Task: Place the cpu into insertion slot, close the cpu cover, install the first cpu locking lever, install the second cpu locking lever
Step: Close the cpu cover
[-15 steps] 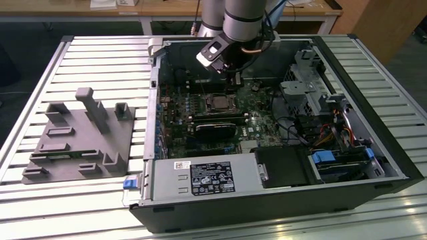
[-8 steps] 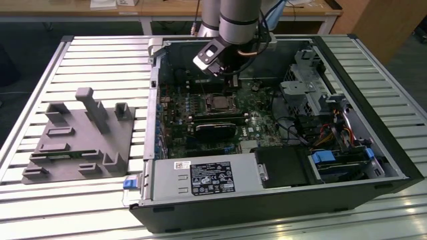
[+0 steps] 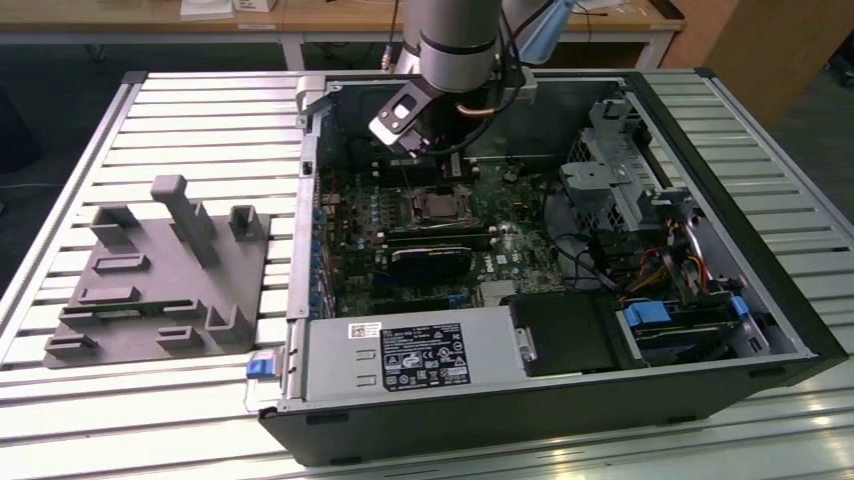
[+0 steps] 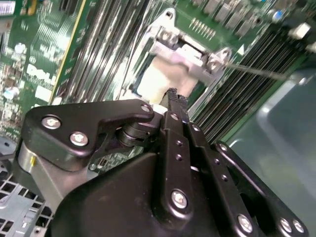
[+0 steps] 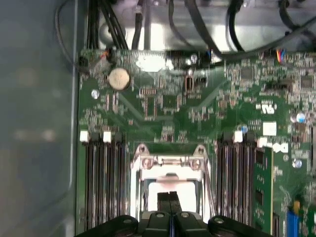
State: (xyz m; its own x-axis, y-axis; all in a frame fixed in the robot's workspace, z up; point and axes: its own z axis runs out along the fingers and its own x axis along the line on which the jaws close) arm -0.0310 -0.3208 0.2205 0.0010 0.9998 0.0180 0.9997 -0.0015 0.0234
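On my exterior view, a slatted metal table (image 3: 187, 120) spreads across the scene, and its ribs glint brightest toward seven o'clock. At twelve o'clock I see a wooden desk (image 3: 334, 20) on pale legs. At two o'clock stands what may be a wooden cabinet (image 3: 761, 45). Dark floor (image 3: 47, 100) shows at ten o'clock.

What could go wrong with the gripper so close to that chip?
The gripper is close over the pale cpu, so pressing down off-centre might tilt or scratch it. Memory slots stand closely on both sides of the socket, so a sideways slip could knock them.
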